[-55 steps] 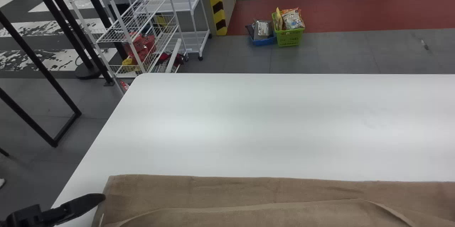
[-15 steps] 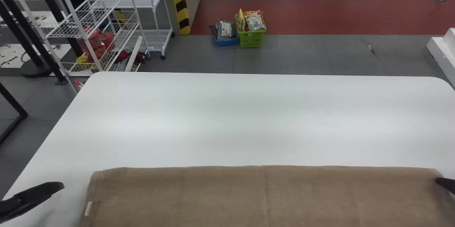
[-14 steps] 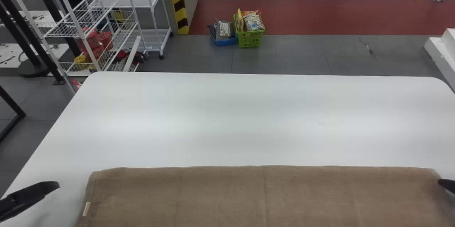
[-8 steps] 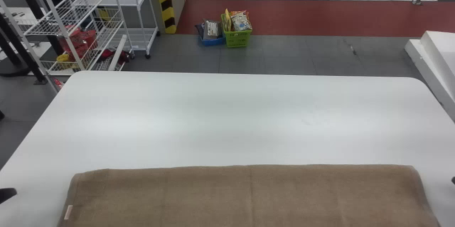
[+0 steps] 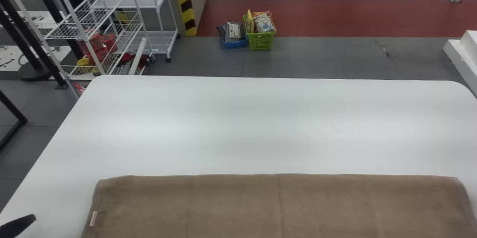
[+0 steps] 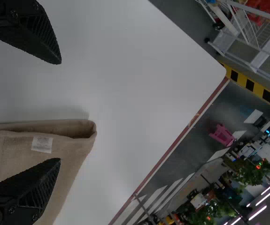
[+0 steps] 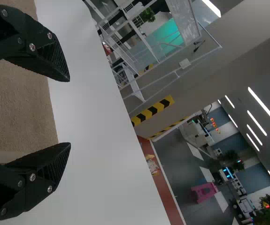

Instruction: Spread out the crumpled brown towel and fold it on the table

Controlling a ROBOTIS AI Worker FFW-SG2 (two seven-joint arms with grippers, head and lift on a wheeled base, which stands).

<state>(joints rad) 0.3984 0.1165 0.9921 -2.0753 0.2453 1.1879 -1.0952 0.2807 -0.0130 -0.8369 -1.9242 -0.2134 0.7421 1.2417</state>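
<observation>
The worktop (image 5: 261,126) bears the towel (image 5: 231,208) at 6 o'clock, likely for easy reach by your left gripper (image 6: 60,111) and right gripper (image 7: 70,111), both spread and empty.

Head view: up high, gazing forward and down
Wrist views: closer in, turned sideways
All three share: towel (image 5: 261,208), table (image 5: 261,126)

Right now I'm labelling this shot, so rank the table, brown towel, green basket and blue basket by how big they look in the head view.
1. Table
2. Brown towel, partly cut off by the bottom edge
3. Green basket
4. Blue basket
</observation>
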